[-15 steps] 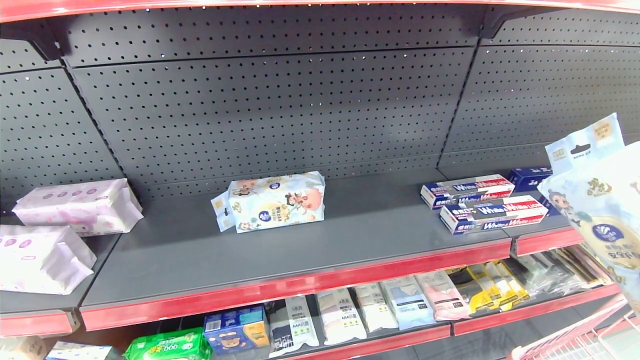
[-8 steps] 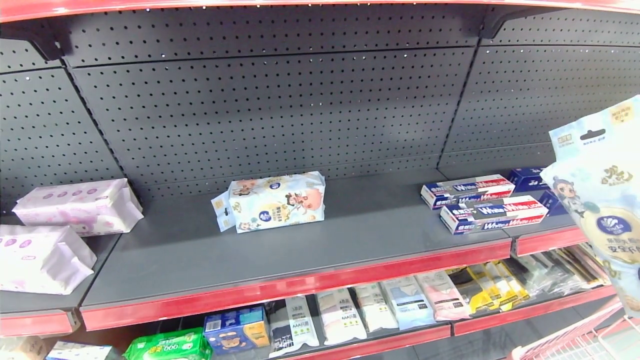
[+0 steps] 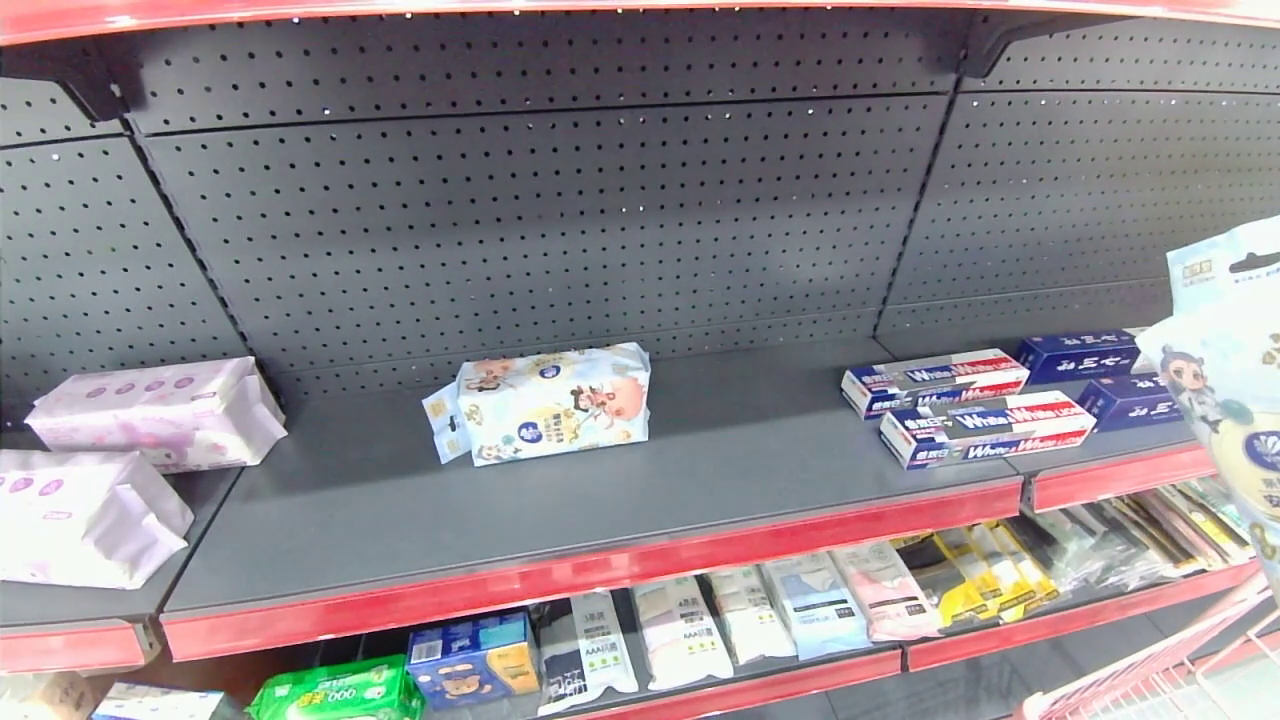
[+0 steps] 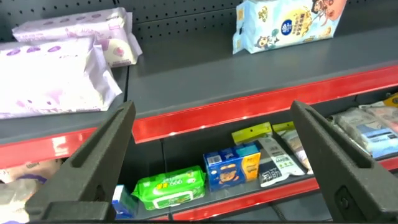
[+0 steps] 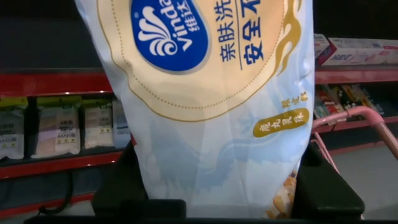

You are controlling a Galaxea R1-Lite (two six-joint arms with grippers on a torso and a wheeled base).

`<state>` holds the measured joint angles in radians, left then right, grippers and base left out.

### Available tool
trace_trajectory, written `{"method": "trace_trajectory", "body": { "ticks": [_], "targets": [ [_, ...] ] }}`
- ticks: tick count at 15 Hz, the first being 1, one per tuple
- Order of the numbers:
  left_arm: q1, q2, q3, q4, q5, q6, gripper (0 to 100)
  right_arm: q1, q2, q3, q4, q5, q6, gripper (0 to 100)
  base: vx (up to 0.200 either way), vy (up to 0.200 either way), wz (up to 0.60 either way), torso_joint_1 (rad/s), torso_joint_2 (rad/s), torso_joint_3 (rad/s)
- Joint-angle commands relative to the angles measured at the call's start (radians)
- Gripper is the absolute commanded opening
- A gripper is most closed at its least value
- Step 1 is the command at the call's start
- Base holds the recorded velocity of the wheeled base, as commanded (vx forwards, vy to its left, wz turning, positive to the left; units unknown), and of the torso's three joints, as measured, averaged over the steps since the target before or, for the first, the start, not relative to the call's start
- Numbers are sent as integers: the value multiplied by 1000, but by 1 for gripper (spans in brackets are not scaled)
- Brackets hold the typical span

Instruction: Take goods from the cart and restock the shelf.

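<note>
A pale blue tissue pack (image 3: 1235, 360) with cartoon print hangs at the far right of the head view, in front of the shelf's right section. My right gripper (image 5: 217, 186) is shut on this pack (image 5: 211, 93), with its dark fingers on either side of the lower end. A matching tissue pack (image 3: 548, 400) lies on the grey middle shelf (image 3: 600, 500) near the back panel. My left gripper (image 4: 211, 112) stands open and holds nothing, in front of that shelf's red front edge, and the shelved pack (image 4: 286, 25) lies beyond it.
Purple-white packs (image 3: 160, 410) lie at the shelf's left end; toothpaste boxes (image 3: 960, 405) and blue boxes (image 3: 1090, 355) at its right. The lower shelf holds several small packets (image 3: 800, 605) and a green pack (image 3: 335, 690). The pink wire cart (image 3: 1150, 680) is at the bottom right.
The held tissue pack has moved to the right, toward the head view's edge, uncovering the blue boxes behind it. Nothing on the shelf has moved.
</note>
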<state>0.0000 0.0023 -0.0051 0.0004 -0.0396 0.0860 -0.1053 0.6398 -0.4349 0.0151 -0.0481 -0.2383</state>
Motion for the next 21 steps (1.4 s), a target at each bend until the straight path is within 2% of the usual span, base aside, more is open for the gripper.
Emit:
{"method": "trace_trajectory", "body": {
  "ticks": [1, 3, 4, 5, 6, 7, 9, 11, 12, 13, 14, 15, 16, 17, 18, 19, 20, 21],
  "targets": [
    [0, -2, 1, -5, -13, 9, 100, 1, -17, 8, 5, 13, 4, 0, 0, 0, 0, 0, 0, 0],
    [0, -2, 2, -10, -23, 5, 100, 39, -25, 5, 9, 57, -3, 0, 0, 0, 0, 0, 0, 0],
    [-9, 45, -101, -19, -82, -3, 100, 38, -17, 1, 9, 57, -1, 0, 0, 0, 0, 0, 0, 0],
    [-23, 314, -337, -3, -117, -77, 100, 38, -22, 5, 9, 57, -1, 0, 0, 0, 0, 0, 0, 0],
    [-29, 459, -487, -8, -131, -160, 100, 39, -17, 10, 9, 59, -1, 0, 0, 0, 0, 0, 0, 0],
    [-48, 564, -576, 7, -155, -166, 100, 39, -19, 16, 9, 56, -1, 0, 0, 0, 0, 0, 0, 0],
    [-48, 737, -578, -10, -155, -160, 100, 36, -6, 4, 0, 53, -1, 0, 0, 0, 0, 0, 0, 0],
    [-17, 907, -564, -27, -140, -157, 100, 35, 0, -15, -1, 47, 1, 0, 0, 0, 0, 0, 0, 0],
    [-14, 992, -566, -65, -140, -130, 100, 36, 15, -22, -3, 50, 2, 0, 0, 0, 0, 0, 0, 0],
    [-11, 1022, -566, -85, -143, -123, 100, 36, 21, -27, -3, 50, 4, 0, 0, 0, 0, 0, 0, 0],
    [15, 1203, -570, -295, -295, -114, 100, 36, 49, -36, -1, 57, 5, 0, 0, 0, 0, 0, 0, 0],
    [64, 1311, -576, -438, -470, -83, 100, 39, 64, -35, -1, 59, 5, 0, 0, 0, 0, 0, 0, 0],
    [74, 1383, -578, -511, -560, -34, 100, 39, 74, -36, -3, 59, 7, 0, 0, 0, 0, 0, 0, 0],
    [100, 1498, -581, -600, -688, 26, 100, 39, 78, -39, -3, 59, 7, 0, 0, 0, 0, 0, 0, 0],
    [103, 1561, -579, -659, -769, 37, 100, 41, 77, -39, -1, 57, 5, 0, 0, 0, 0, 0, 0, 0],
    [106, 1596, -576, -705, -824, 34, 100, 41, 77, -41, -1, 57, 4, 0, 0, 0, 0, 0, 0, 0],
    [112, 1622, -584, -731, -852, 37, 100, 41, 77, -42, -1, 56, 2, 0, 0, 0, 0, 0, 0, 0],
    [129, 1673, -618, -784, -915, 40, 100, 41, 70, -42, -1, 54, 1, 0, 0, 0, 0, 0, 0, 0]
  ]
}}
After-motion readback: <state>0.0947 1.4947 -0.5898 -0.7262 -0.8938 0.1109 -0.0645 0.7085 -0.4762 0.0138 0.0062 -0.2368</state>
